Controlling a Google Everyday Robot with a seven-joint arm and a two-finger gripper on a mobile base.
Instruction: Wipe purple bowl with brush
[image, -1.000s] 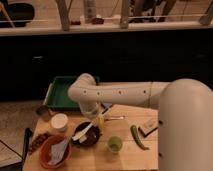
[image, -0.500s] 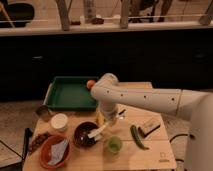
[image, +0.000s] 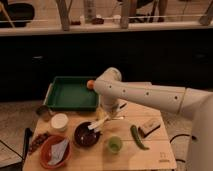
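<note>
No readable labels or writing anywhere that I can spot. The purple bowl (image: 86, 135) sits toward the front left of the wooden table (image: 155, 152), round and shallow, dark maroon with a glossy near-black inside. The brush (image: 97, 124) lies tilted across its upper right rim, pale handle showing, the far end up at the gripper (image: 111, 113). The gripper hangs just above and right of the bowl, and it looks clamped on the brush, though it's murky there.

Right around the bowl: a small white cup (image: 59, 121) to the left, an orange-red bowl (image: 54, 151) with something grey inside at front left, a green cup (image: 114, 144) and a green pepper (image: 137, 137) to the right, then a brown-and-black block (image: 149, 127). Behind sits a green tray (image: 71, 93). The room behind is dark, with a lit counter edge along the top.
</note>
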